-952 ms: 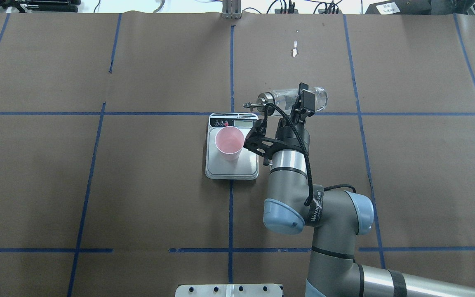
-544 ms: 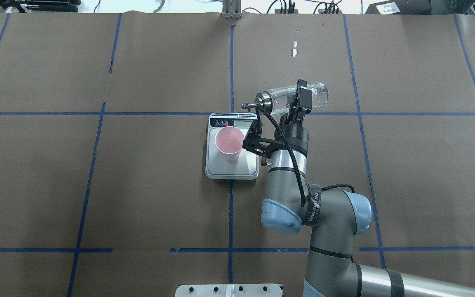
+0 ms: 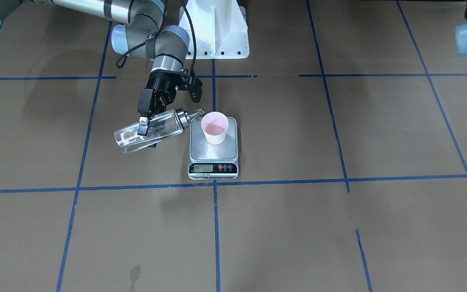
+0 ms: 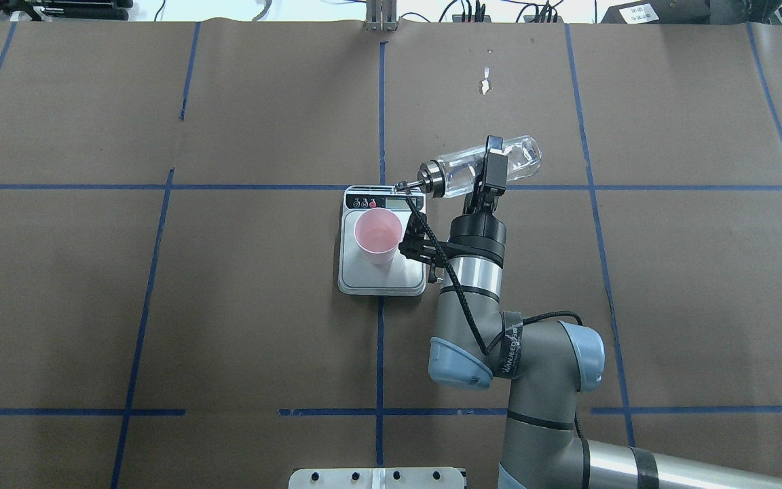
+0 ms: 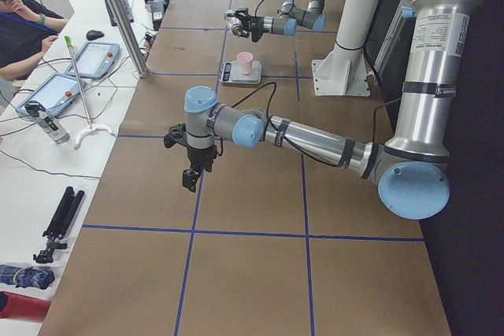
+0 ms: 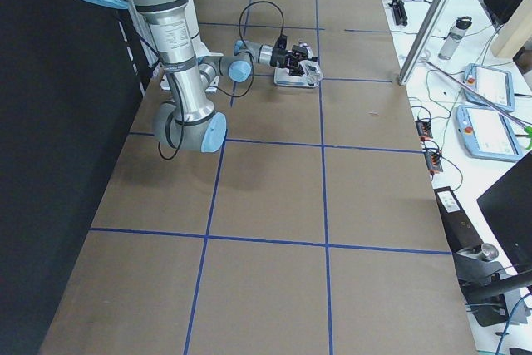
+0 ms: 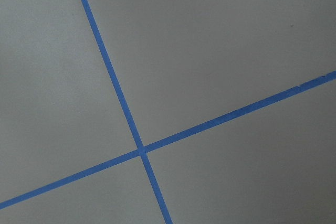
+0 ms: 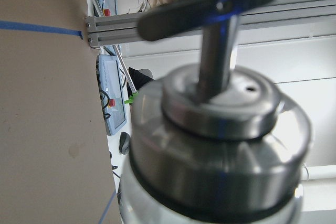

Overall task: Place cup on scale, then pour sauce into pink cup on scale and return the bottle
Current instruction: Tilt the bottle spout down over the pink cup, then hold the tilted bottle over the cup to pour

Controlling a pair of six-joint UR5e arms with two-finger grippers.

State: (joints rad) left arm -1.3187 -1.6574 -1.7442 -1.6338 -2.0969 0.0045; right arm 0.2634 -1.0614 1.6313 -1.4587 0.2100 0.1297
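The bottle point(image 4: 459, 173) is held in the air just beside the scale point(image 4: 383, 280), gripped round its middle by the right fingers point(image 4: 497, 165), and is laid almost flat with its spout point(image 4: 406, 184) pointed toward the scale. With the cup point(image 4: 377, 234) already set on the scale, pouring seems to be in hand; next the spout must be brought over the cup and tipped down.

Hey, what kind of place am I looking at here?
Most likely a robotics lab workcell. A robot arm holds a bottle above a table that is papered brown and gridded with blue tape, and a person sits beside teach pendants.
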